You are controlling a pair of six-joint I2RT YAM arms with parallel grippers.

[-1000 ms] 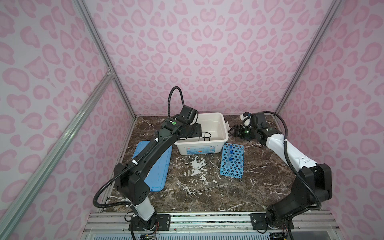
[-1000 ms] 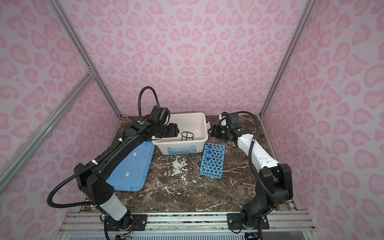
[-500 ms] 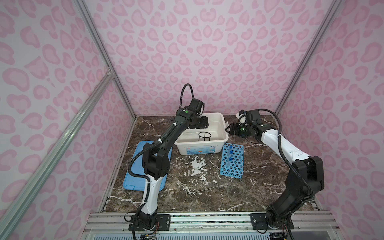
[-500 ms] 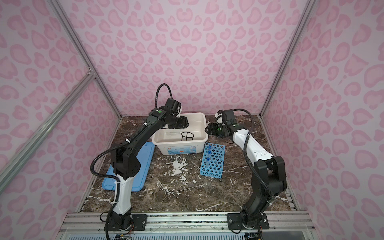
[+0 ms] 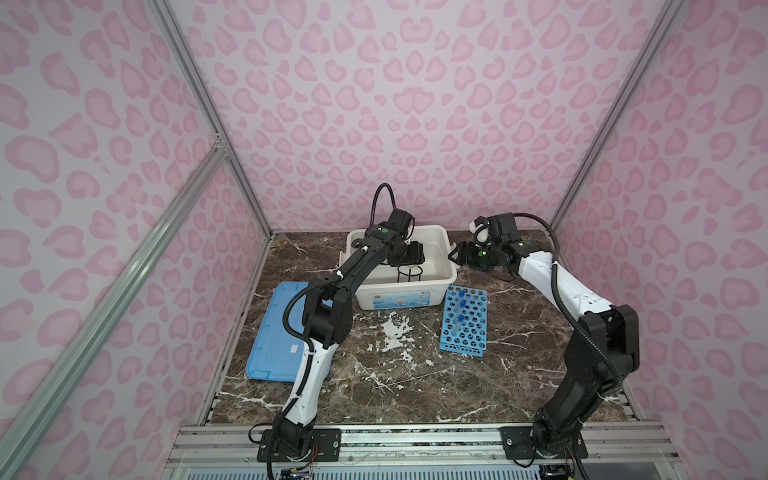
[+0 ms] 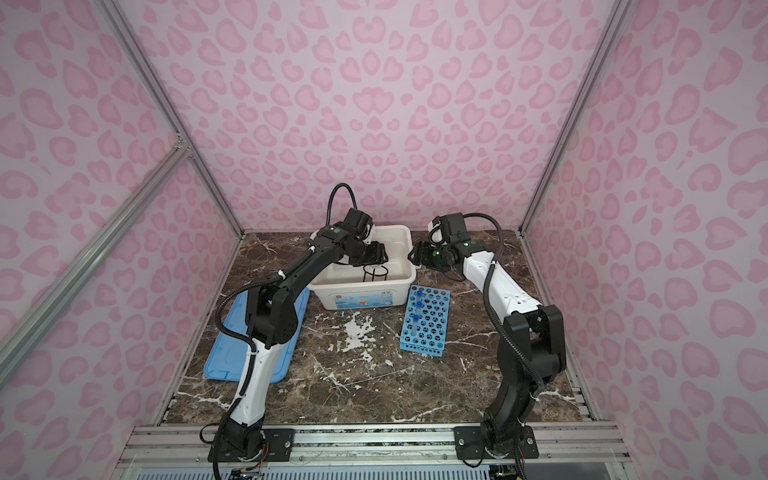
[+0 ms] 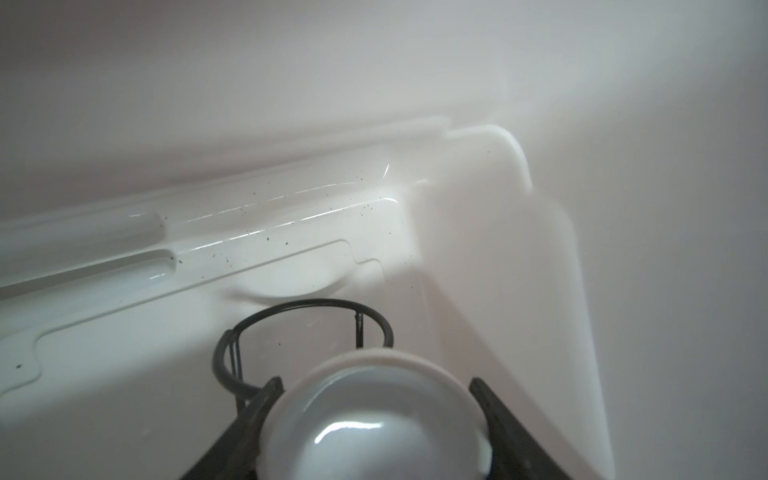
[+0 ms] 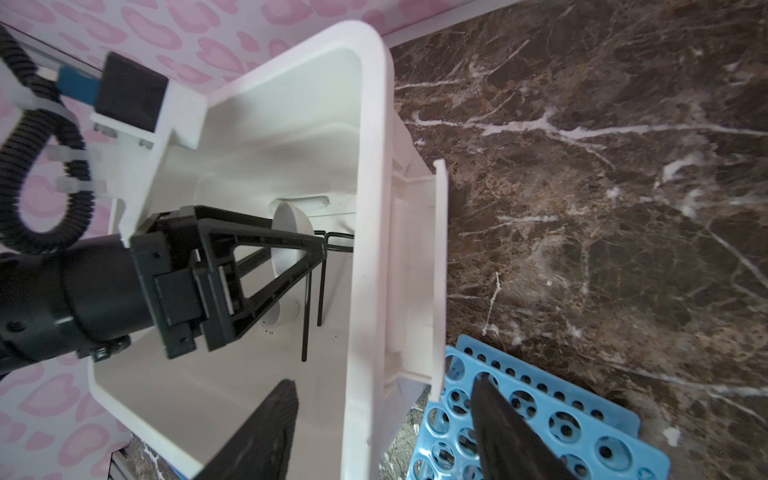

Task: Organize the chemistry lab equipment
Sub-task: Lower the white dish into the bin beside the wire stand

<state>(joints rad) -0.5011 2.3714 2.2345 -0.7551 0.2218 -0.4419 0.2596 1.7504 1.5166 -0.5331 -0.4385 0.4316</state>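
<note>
My left gripper [image 5: 411,255] [image 6: 376,257] [image 7: 376,380] reaches into the white box [image 5: 432,227] [image 6: 399,227] [image 8: 374,124], shut on a white shallow dish [image 7: 374,419] [image 8: 291,226]. The dish hangs just above the black wire ring stand [image 5: 409,274] [image 6: 375,274] [image 7: 307,305] [image 8: 307,316] on the box floor. My right gripper [image 5: 455,253] [image 6: 415,254] [image 8: 383,381] is open, one finger on each side of the box's right wall, apart from it. The blue perforated rack [image 5: 465,324] [image 6: 428,320] [image 8: 540,432] lies in front of the box, with blue-capped tubes [image 5: 460,319] [image 6: 419,293] in it.
A flat blue lid [image 5: 274,332] [image 6: 232,345] lies on the marble table left of the box, partly under my left arm. A small white round piece [image 8: 286,318] shows on the box floor behind the left gripper; what it is I cannot tell. Pink walls close three sides.
My left arm has folded up at the elbow and carried the dish a little right, over the ring stand. My right gripper has moved left to the box's right wall.
</note>
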